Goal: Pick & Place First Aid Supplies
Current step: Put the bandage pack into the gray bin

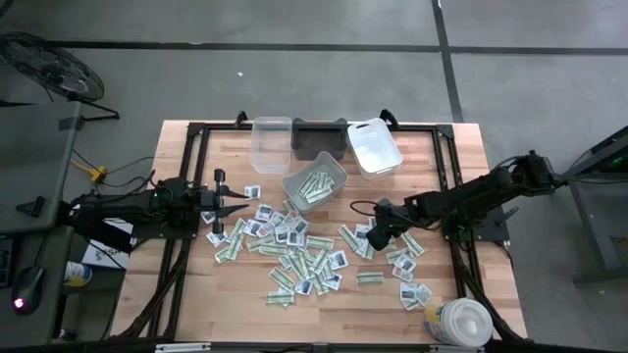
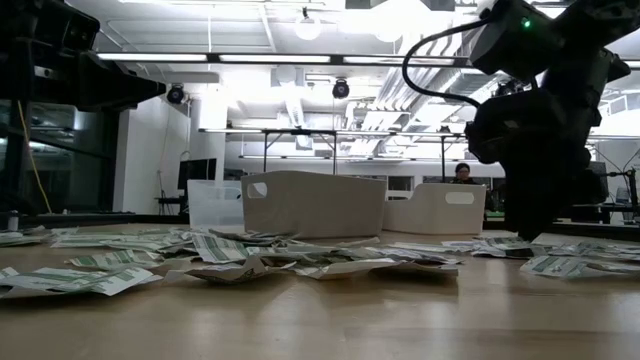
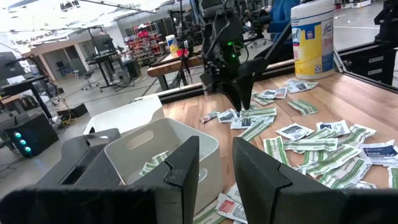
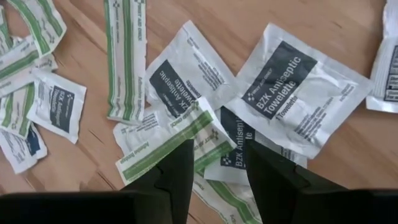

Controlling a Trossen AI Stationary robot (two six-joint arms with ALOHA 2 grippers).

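Packets [image 1: 294, 257] of first aid supplies lie scattered across the middle of the high view, some already in the grey bin [image 1: 314, 186] above them. They look thin, light, limp and slick, so an exposed edge is probably the best hold. The right gripper [image 4: 216, 163], fingers narrowly apart and empty, hangs over a green-striped strip [image 4: 168, 147]. The left gripper [image 1: 238, 204] waits parted, mid-left.

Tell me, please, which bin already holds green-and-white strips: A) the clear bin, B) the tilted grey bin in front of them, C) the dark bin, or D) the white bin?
B: from above, strips lie inside the grey bin, while the other three bins look empty of them.
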